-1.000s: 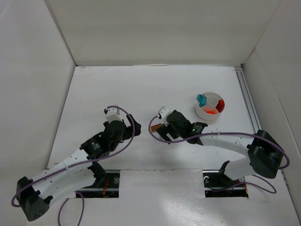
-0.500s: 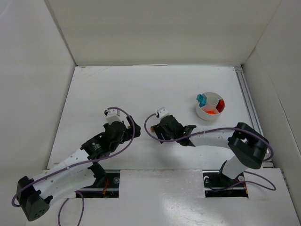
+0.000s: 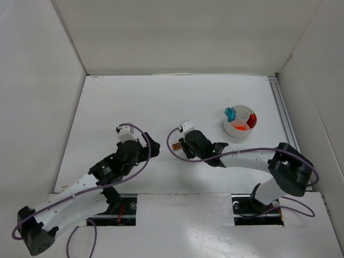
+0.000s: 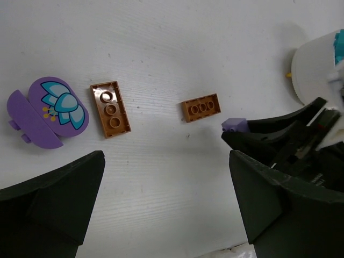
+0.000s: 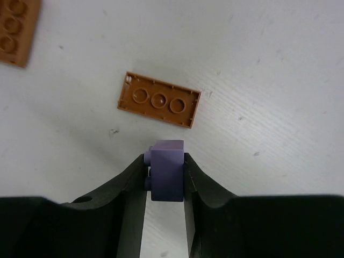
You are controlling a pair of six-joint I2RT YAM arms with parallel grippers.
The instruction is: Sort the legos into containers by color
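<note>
Pick step: right gripper (image 5: pixel 166 164) pinches purple brick (image 5: pixel 167 184). Left gripper (image 4: pixel 166 207) spread wide, holding nothing. Next: lift, carry to white bowl (image 3: pixel 235 131), likely an unused compartment.

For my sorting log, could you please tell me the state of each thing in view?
right hand: shut on purple brick
left hand: open, empty
brown plates: lying flat, loose
purple flower piece: lying flat, loose
white bowl: holds teal, red and orange pieces
</note>
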